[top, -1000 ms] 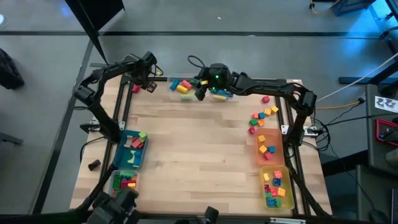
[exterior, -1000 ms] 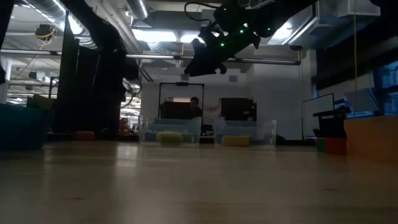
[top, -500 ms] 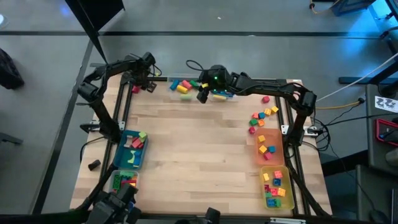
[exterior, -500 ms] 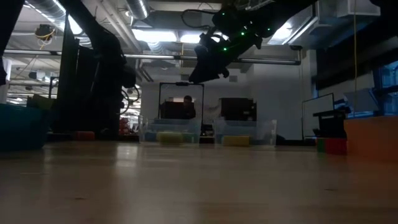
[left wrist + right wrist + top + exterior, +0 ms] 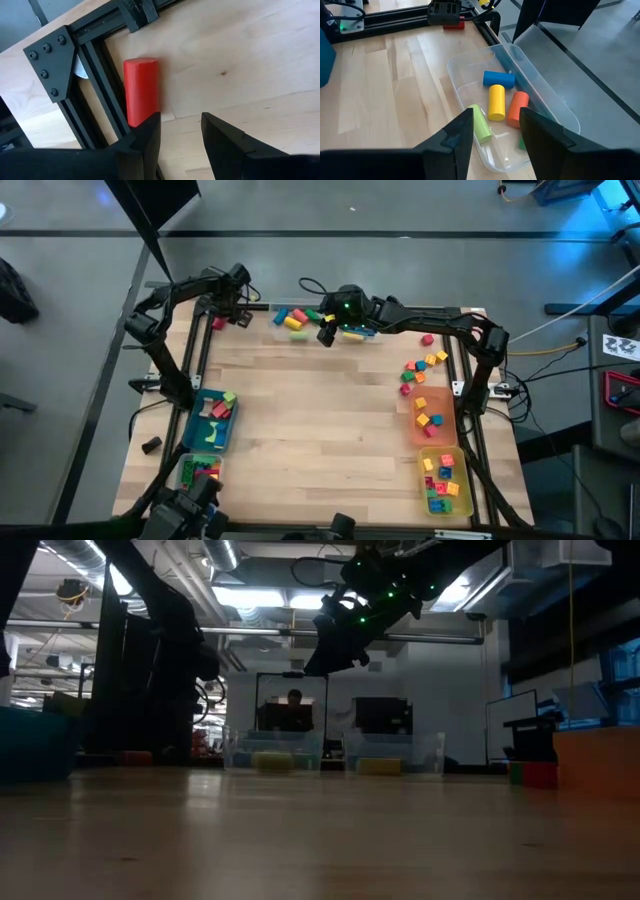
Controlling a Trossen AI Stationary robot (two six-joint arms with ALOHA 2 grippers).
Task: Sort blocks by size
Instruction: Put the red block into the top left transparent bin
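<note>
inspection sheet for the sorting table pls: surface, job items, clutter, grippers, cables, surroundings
Surface: light wood table, middle bare.
Job's things: loose blocks near the right edge; more in the orange bin, yellow bin, blue bin and green bin. Clear bin at the far edge holds blue, yellow, orange and green pieces. Red cylinder lies against the frame at the far left corner.
Clutter: small dark object on the table near its left edge.
Grippers: left gripper open, empty, by the red cylinder; right gripper open, empty, above the clear bin.
Cables: black cable looped behind the right arm.
Surroundings: person far behind the table.
</note>
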